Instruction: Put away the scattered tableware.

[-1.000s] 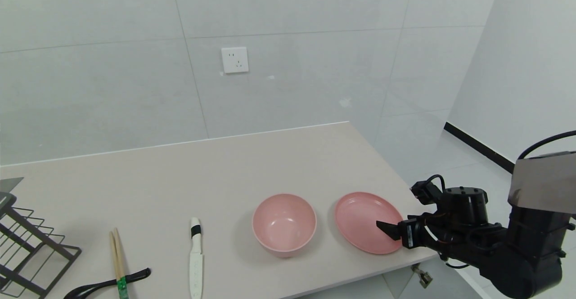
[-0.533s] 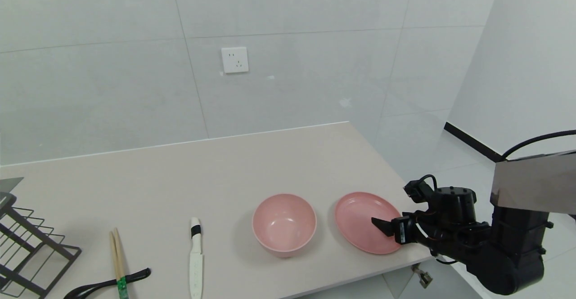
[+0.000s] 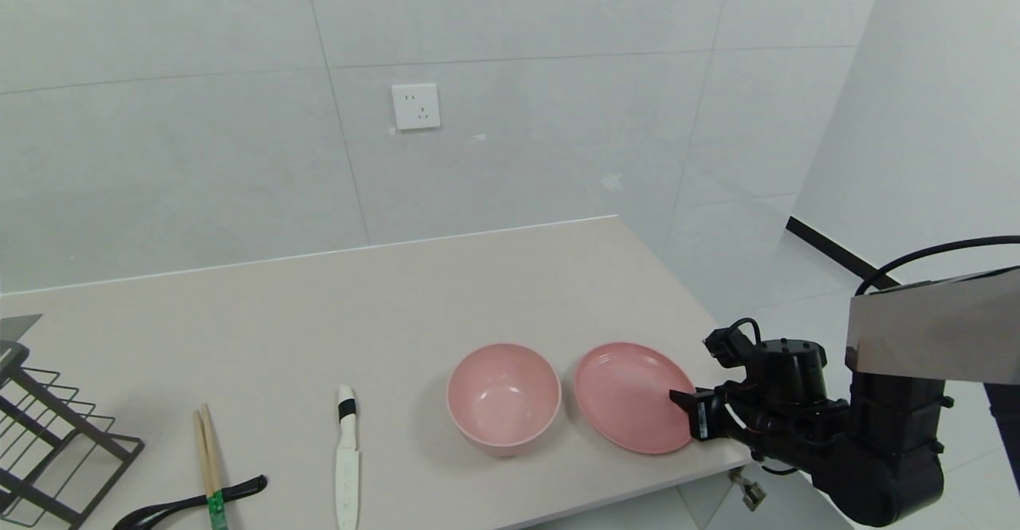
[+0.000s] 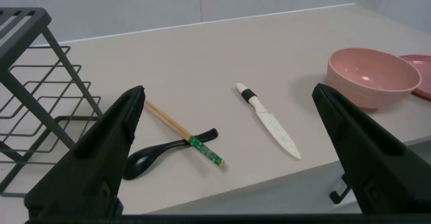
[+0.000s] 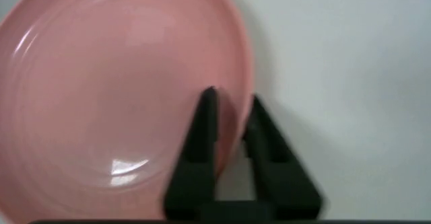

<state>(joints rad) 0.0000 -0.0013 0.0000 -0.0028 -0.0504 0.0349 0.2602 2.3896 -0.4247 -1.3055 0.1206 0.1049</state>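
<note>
A pink plate (image 3: 629,394) lies near the table's right front corner, close beside a pink bowl (image 3: 502,394). My right gripper (image 3: 681,402) is at the plate's right rim. In the right wrist view the plate (image 5: 114,96) has its rim pinched between the two nearly closed fingers of the gripper (image 5: 232,106). Left of the bowl lie a white knife (image 3: 346,454), wooden chopsticks (image 3: 207,454) and a black spoon (image 3: 191,502). My left gripper (image 4: 229,93) hangs open over the table's front edge, facing the knife (image 4: 269,120), chopsticks (image 4: 178,131) and spoon (image 4: 155,158).
A dark wire rack (image 3: 48,434) stands at the table's left end, also seen as the rack (image 4: 40,96) from the left wrist. The table's right edge runs just past the plate. Bare tabletop stretches behind the tableware up to the tiled wall.
My right gripper advanced left onto the plate's rim and its fingers closed there. The plate slid left, nearer the bowl.
</note>
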